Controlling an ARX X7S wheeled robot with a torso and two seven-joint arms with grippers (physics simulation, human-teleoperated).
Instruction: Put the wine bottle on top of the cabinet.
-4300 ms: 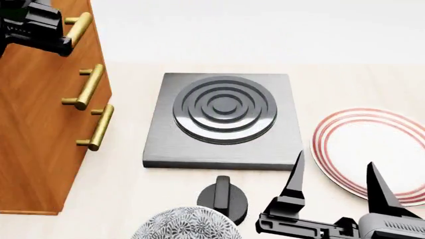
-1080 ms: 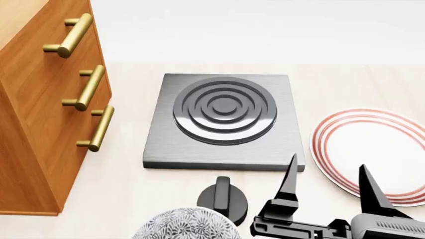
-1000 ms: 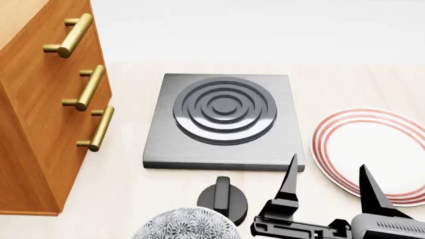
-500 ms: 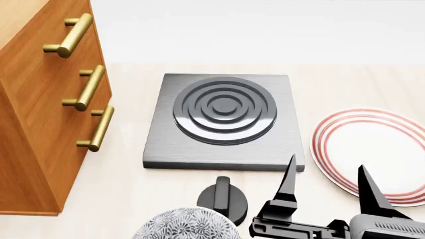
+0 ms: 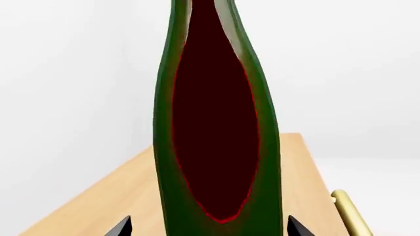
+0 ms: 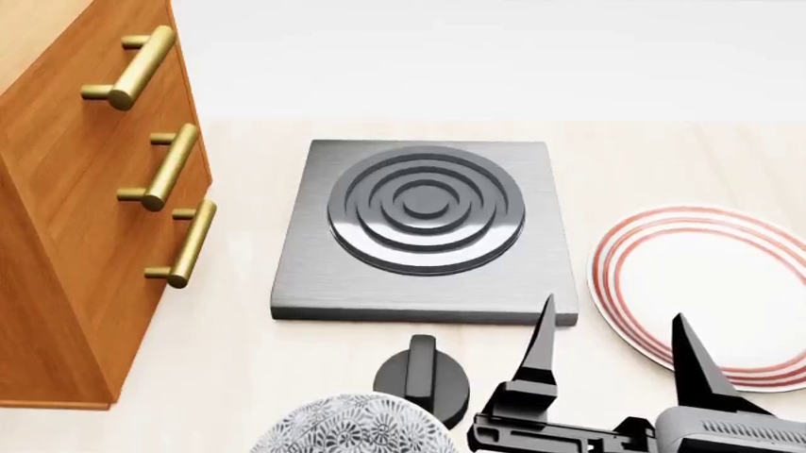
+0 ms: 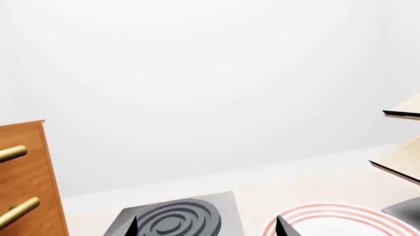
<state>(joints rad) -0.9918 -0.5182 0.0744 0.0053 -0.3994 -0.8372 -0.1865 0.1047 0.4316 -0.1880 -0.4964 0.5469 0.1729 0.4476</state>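
Note:
The wine bottle (image 5: 217,147), dark green glass, fills the left wrist view and stands upright on the cabinet's pale wooden top (image 5: 92,201). My left gripper (image 5: 208,230) is open: its two dark fingertips sit either side of the bottle's lower body with a small gap on each side. The head view shows neither the bottle nor the left gripper. There, the orange-brown cabinet (image 6: 75,236) with brass handles stands at the left. My right gripper (image 6: 613,321) is open and empty, low over the table near the front, and appears as (image 7: 206,228) in its own wrist view.
A grey square hotplate (image 6: 426,226) lies mid-table. A red-ringed white plate (image 6: 705,283) sits at the right. A black knob (image 6: 424,377) and a patterned bowl (image 6: 353,429) are at the front edge. A pale wood rack (image 7: 404,147) stands far right.
The left arm, seen at the cabinet's top corner 4.3 s ago, has left the head view. Over the last second the right gripper has drifted slightly left and down.

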